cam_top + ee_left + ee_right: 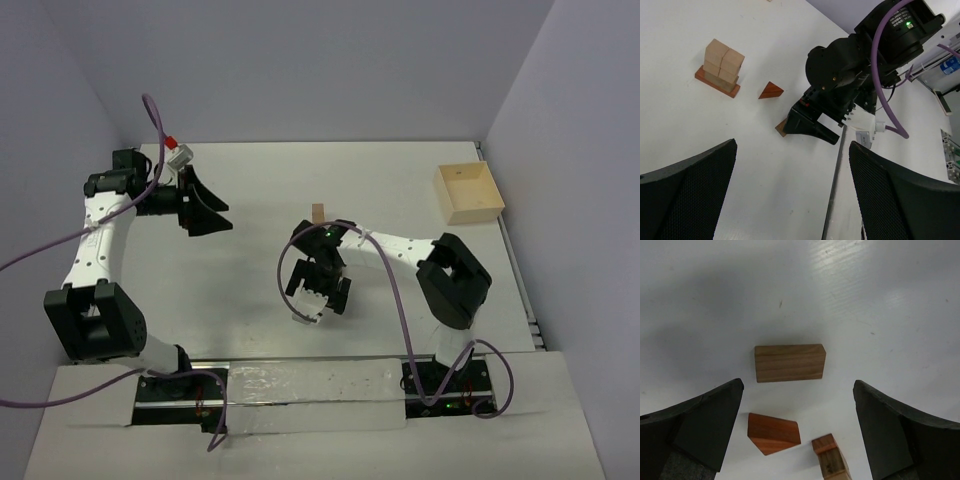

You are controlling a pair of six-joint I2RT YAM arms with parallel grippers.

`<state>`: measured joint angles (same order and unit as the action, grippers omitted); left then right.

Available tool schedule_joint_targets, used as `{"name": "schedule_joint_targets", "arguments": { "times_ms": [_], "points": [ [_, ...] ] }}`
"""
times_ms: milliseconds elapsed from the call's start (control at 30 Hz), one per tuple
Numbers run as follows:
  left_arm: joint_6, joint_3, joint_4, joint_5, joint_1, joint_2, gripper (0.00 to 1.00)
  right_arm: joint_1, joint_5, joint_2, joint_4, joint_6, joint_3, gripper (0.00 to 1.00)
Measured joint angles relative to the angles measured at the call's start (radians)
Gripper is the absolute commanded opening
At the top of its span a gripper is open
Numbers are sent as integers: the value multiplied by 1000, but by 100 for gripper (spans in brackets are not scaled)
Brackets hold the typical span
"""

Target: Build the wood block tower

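Where the wood block tower (720,68) stands: white table (400,190), lilac walls (300,60) behind.
Right gripper (797,390): fingers wide, over bar (790,363) near tower.
Left gripper (792,146): fingers wide, well left of tower.

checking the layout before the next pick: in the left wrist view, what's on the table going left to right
partial block tower → triangular wedge → brown block → right pincer, open, reaching down just right of that block

A pale wooden box (468,192) sits open-topped near the far right corner of the white counter (390,180). Lavender walls (300,60) close in around it.
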<state>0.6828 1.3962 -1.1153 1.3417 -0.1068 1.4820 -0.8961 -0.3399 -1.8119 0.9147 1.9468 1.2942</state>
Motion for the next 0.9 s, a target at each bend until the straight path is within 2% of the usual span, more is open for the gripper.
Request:
{"name": "schedule_joint_targets", "arguments": {
  "times_ms": [133,267,667,900],
  "points": [
    [126,27,-129,14,-7,42,99,5,-1,-38,13,19,4,98],
    [176,26,-171,19,-13,41,99,12,-1,-88,37,23,28,98],
    [67,-49,-41,-6,-13,-48,99,53,14,-158,46,30,87,97],
    [57,-49,-16,-20,-13,-50,99,56,15,-158,46,33,86,95]
  ]
}}
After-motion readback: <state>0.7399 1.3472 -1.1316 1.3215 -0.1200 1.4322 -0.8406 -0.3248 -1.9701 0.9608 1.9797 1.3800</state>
